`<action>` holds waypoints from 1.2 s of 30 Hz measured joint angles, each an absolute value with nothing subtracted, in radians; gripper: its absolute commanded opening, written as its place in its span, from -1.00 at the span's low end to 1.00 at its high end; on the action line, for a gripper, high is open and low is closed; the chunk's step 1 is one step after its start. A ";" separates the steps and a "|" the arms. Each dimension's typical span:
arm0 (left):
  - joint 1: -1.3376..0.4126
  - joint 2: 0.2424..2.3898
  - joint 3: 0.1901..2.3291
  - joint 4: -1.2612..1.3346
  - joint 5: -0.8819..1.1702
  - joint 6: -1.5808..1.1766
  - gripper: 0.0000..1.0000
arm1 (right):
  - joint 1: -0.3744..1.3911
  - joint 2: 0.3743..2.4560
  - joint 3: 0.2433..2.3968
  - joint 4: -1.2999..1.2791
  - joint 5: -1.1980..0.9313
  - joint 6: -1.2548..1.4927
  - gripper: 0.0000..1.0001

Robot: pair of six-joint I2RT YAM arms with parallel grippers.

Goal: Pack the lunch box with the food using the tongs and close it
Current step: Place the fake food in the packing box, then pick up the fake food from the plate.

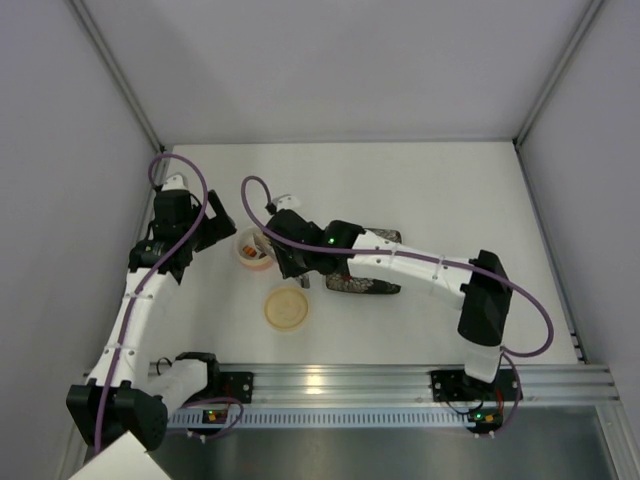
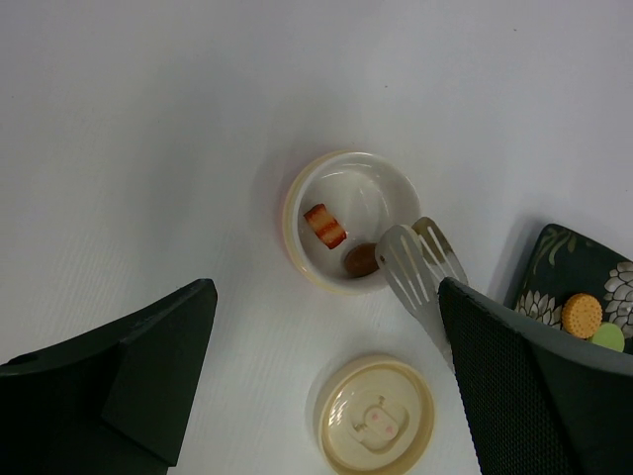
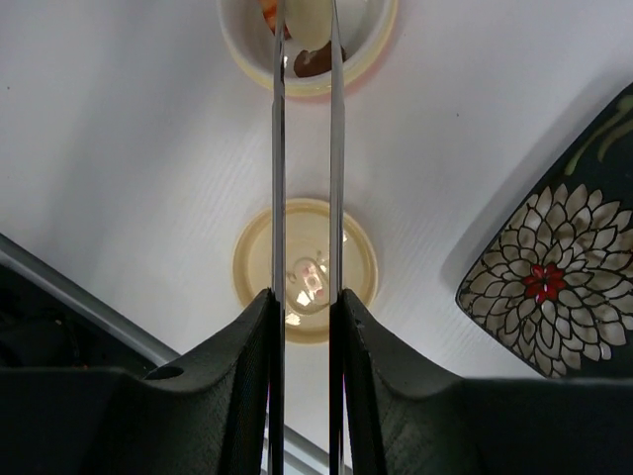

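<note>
right gripper (image 3: 307, 302) up the middle of the frame, fingers (image 3: 242, 366) pinched narrow on the tongs (image 3: 278, 148), tips over the lunch box (image 2: 351, 220) at centre, just beside a brown piece (image 2: 361, 259) inside. left gripper (image 2: 326, 297) hangs wide, holding nothing. i'd ease that squeeze low inside the rim so nothing bounces out, then lift straight up. the orange round (image 2: 582, 314) and the green round (image 2: 608, 337) wait on the plate (image 2: 554, 259) at far right. no writing, just a pig-like face on the lid (image 2: 376, 414).

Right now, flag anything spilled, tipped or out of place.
Nothing stands out. The lunch box sits upright with two pieces inside, its lid flat nearby, other food on the plate, tongs straight in the right tool.
</note>
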State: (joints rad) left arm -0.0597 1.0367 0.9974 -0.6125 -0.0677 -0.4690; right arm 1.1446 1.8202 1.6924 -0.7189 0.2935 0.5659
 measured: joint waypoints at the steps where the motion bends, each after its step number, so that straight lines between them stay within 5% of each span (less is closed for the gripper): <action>1: -0.060 1.037 0.997 -0.612 -0.068 -0.469 0.98 | 1.145 1.834 1.700 -0.719 0.289 0.564 -0.57; 10: -0.060 1.037 0.997 -0.612 -0.067 -0.469 0.98 | 1.145 1.916 1.737 -0.725 0.278 0.558 -0.26; 24: -0.060 1.037 0.997 -0.612 -0.068 -0.469 0.98 | 1.145 1.909 1.756 -0.728 0.323 0.557 -0.14; 36: -0.060 1.037 0.997 -0.612 -0.067 -0.469 0.98 | 1.127 1.441 1.351 -0.727 0.455 0.592 -0.03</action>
State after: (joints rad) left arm -0.0597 1.0367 0.9974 -0.6121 -0.0669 -0.4690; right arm 1.1267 1.4410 1.3506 -0.7265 0.4553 0.5919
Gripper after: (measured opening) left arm 0.990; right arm 0.476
